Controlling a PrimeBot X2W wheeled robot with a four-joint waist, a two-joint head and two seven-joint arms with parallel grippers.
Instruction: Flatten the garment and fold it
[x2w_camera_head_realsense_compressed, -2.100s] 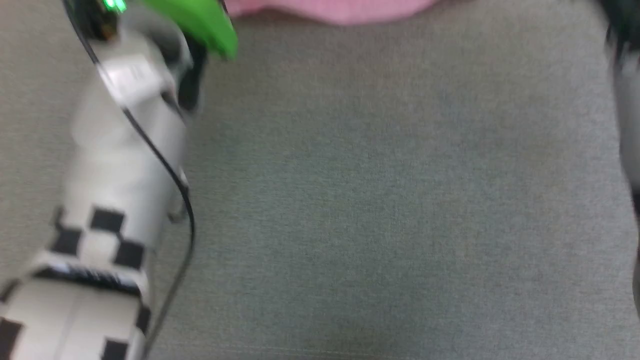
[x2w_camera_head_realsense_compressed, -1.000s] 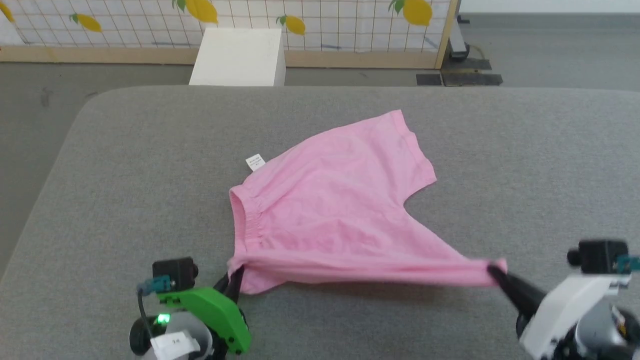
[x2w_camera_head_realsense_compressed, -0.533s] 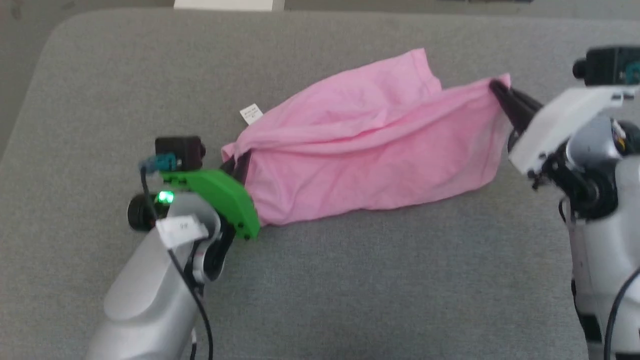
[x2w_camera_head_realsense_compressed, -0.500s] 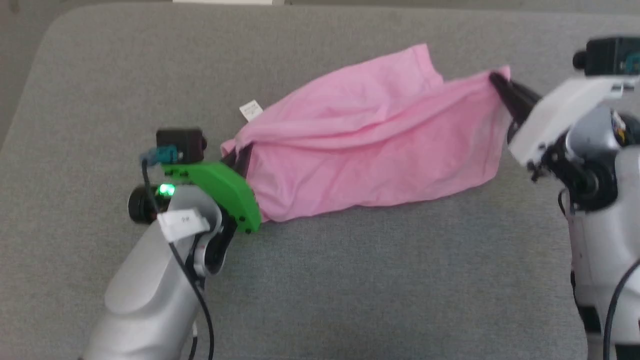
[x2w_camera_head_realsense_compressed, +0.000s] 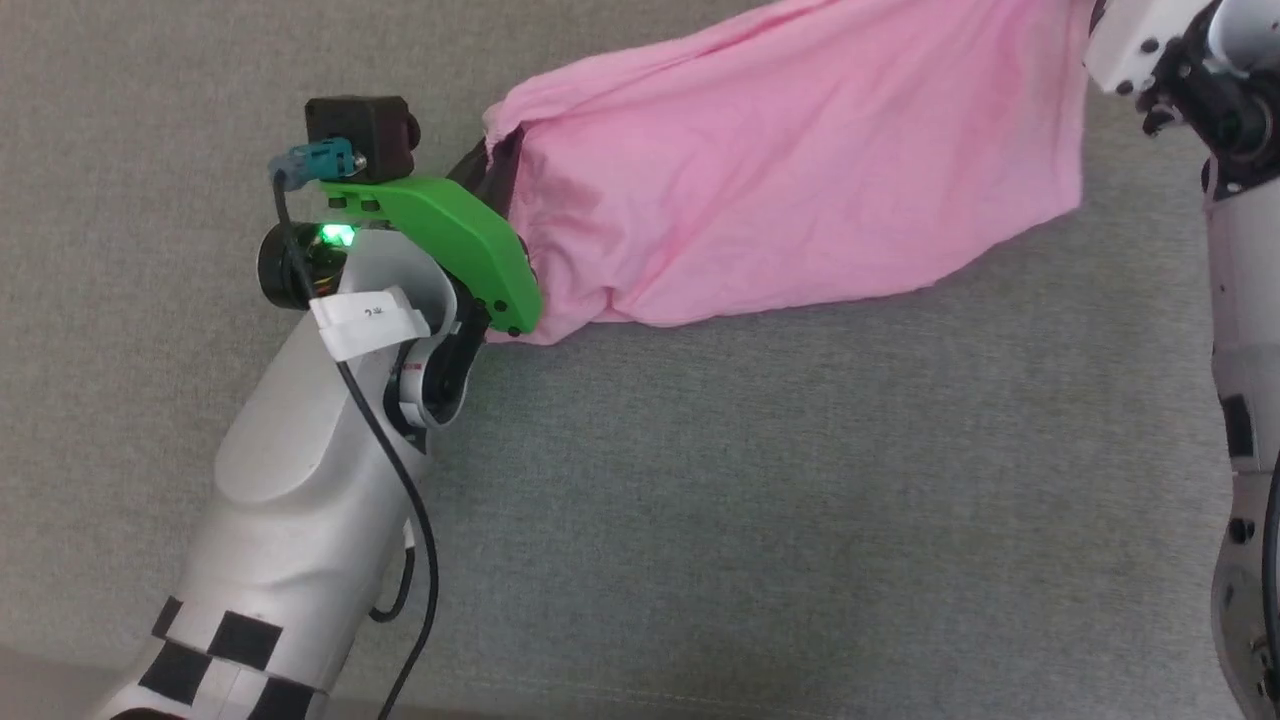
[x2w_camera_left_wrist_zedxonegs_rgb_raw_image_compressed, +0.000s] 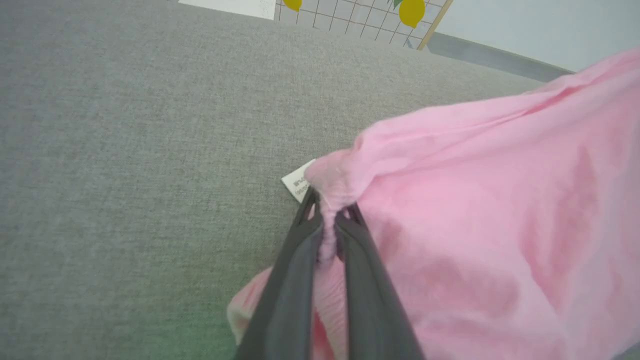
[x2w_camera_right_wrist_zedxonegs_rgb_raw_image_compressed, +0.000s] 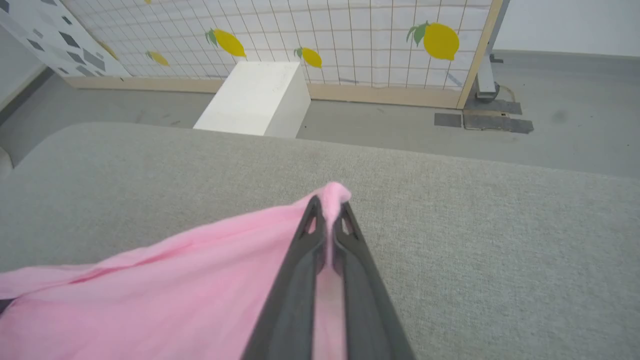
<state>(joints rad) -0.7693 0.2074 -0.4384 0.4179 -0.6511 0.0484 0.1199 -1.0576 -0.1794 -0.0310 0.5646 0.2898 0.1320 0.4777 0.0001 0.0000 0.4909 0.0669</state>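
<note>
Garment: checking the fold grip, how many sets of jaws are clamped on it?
2. The left jaws pinch the garment at its gathered end, beside the white tag. The right jaws pinch the opposite corner.

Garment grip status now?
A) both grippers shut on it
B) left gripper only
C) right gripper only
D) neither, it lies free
A: the left gripper is pinched on a bunched edge of the garment beside the tag, and the right gripper is pinched on another corner.
</note>
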